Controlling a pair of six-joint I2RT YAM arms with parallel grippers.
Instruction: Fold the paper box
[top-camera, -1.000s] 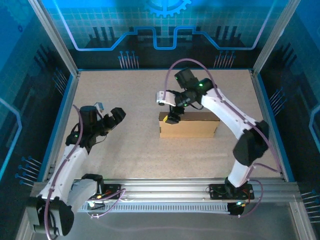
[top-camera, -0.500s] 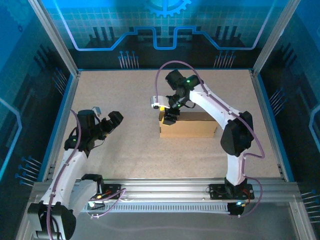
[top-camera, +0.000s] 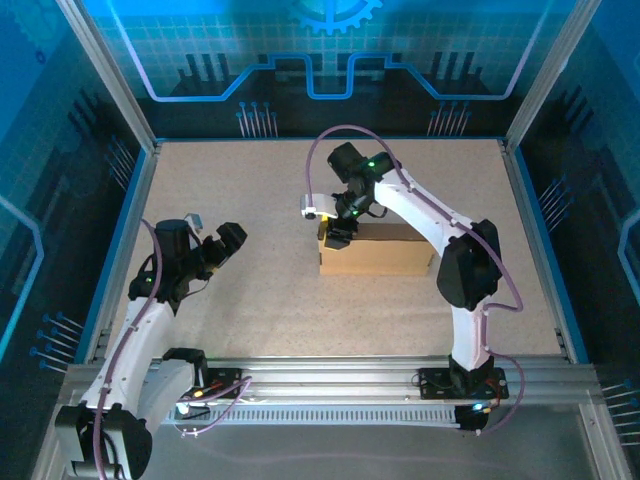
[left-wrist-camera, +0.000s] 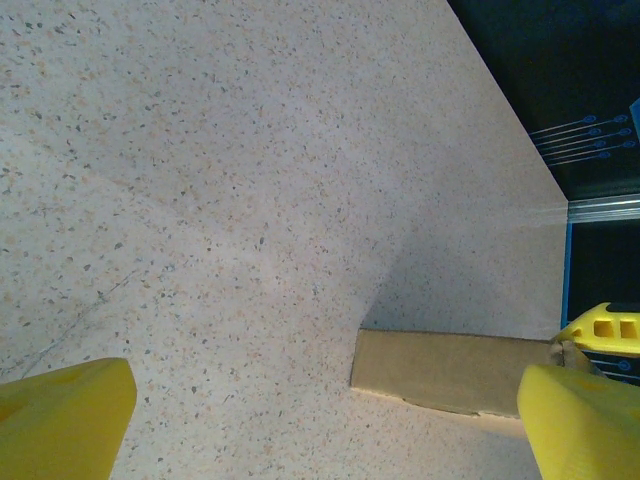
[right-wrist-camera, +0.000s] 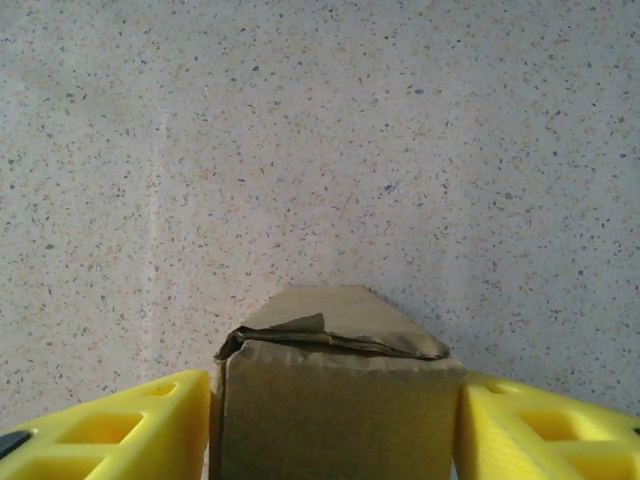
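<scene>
The paper box lies midway between the near and far edges of the surface, somewhat nearer its right edge. The right hand clasps the box's left end, a finger against each side. The left hand hangs wide open and empty near the left edge.

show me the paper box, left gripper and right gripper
paper box (top-camera: 385, 258), top external view, near side wall
left gripper (left-wrist-camera: 328, 378), left wrist view, midway between fingertips
right gripper (right-wrist-camera: 335, 385), right wrist view, midway between fingertips

paper box — matt corrugated cardbd, table — speckled matt surf., right pincer fingers smooth yellow plastic
</scene>
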